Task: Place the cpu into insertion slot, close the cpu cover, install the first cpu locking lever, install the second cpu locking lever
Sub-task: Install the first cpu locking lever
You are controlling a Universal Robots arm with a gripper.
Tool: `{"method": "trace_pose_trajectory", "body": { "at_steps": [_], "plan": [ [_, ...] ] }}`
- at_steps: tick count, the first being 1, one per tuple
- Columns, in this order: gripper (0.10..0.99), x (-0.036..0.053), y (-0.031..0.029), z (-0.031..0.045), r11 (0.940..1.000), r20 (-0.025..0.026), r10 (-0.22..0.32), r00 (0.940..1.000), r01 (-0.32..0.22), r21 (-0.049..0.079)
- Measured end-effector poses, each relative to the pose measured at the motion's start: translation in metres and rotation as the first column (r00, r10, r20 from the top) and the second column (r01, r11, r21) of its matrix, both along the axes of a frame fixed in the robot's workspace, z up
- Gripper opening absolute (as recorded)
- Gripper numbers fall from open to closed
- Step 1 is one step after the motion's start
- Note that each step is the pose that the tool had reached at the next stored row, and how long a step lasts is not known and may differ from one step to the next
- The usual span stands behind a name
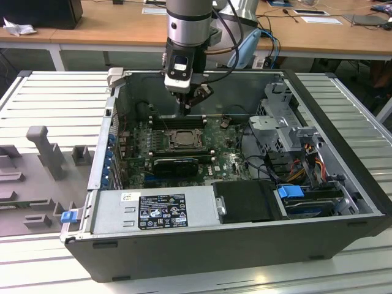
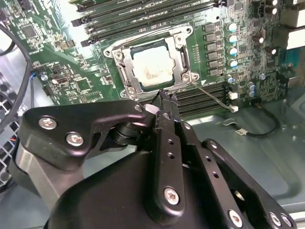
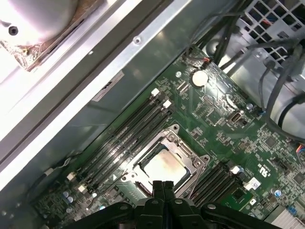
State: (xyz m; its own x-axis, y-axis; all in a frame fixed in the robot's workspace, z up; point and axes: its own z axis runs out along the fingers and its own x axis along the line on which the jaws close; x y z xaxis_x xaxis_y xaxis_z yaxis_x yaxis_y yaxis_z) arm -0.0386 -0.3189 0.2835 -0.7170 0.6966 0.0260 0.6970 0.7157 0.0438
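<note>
The cpu [image 2: 151, 67], light, stiff and easily marred, lies seated in the insertion slot [image 2: 125, 76] under the cpu cover [image 2: 183, 52], while the springy wire locking lever [image 2: 212, 97] probably wants pressing near its free end, beside the closed, apparently empty end effector [image 2: 165, 97].

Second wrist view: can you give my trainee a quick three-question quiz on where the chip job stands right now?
1. True or false: the chip lies inside the socket.
2. Choose one. The pincer has its tip nearest to: A) the socket's edge, B) a loose screw on the case floor, C) a fan.
3. Fill in: the pincer's jaws are ____ (open or shut).

Key: 1 true; 2 A; 3 shut.
</note>
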Motion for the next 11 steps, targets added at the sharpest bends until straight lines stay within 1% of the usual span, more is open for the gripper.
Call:
{"method": "trace_pose_trajectory", "body": {
  "at_steps": [3, 7, 11],
  "plan": [
    [0.106, 0.0000, 0.0000, 0.0000, 0.9995, 0.0000, 0.033, 0.9995, -0.033, 0.000],
    [0.106, 0.0000, 0.0000, 0.0000, 0.9971, 0.0000, 0.076, 0.9971, -0.076, 0.000],
    [0.106, 0.0000, 0.0000, 0.0000, 0.9927, 0.0000, 0.121, 0.9927, -0.121, 0.000]
  ]
}}
